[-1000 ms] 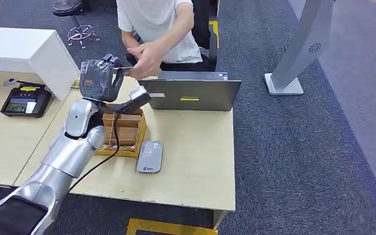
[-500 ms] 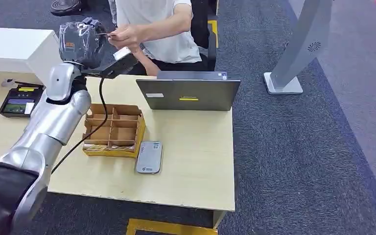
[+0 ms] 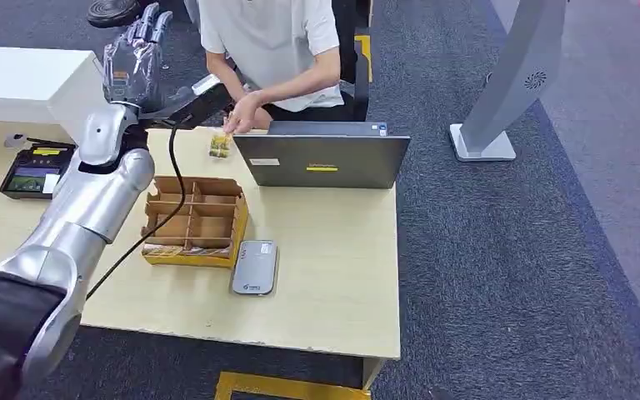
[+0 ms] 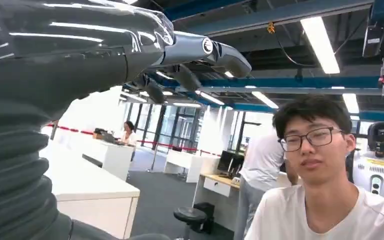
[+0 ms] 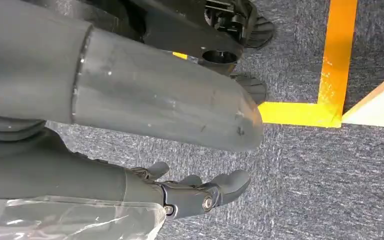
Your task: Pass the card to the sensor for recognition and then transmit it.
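Here, sensor [image 3: 255,267] logo and print are unreadable.

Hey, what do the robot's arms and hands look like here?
The left arm is glossy silver with rounded segments, a black shoulder cover and a black cable running along it. The left hand is dark grey under clear plastic wrap. The right hand has dark grey fingers, a thick grey thumb and similar wrap.
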